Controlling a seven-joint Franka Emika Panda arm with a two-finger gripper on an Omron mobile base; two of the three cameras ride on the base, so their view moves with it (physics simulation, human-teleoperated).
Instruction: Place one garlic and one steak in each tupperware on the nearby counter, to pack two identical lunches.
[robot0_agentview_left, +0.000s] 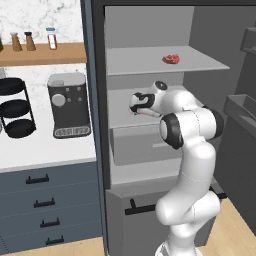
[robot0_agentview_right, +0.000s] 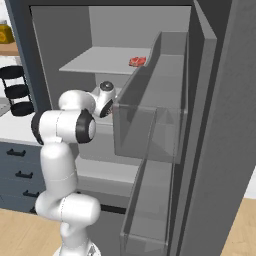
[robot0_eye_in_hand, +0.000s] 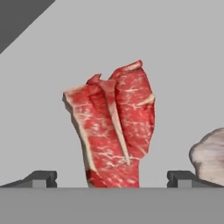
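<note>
- The hand (robot0_eye_in_hand: 111, 177) is spread wide and holds nothing; its two dark tips stand on either side of a red steak (robot0_eye_in_hand: 113, 127) in the hand view
- That steak lies on a plain grey shelf (robot0_eye_in_hand: 183, 65); a pale, bumpy garlic (robot0_eye_in_hand: 210, 153) sits just beside it at the right edge
- The white arm (robot0_agentview_left: 187, 150) reaches into the open fridge (robot0_agentview_left: 150, 165); its end is at the middle shelf in the left base view
- Another steak (robot0_agentview_left: 171, 59) rests on the top shelf (robot0_agentview_left: 150, 62), well above the arm
- The white table (robot0_agentview_left: 40, 145) stands to the left of the fridge; a dark coffee machine (robot0_agentview_left: 68, 105) and a black rack (robot0_agentview_left: 15, 107) stand on it
</note>
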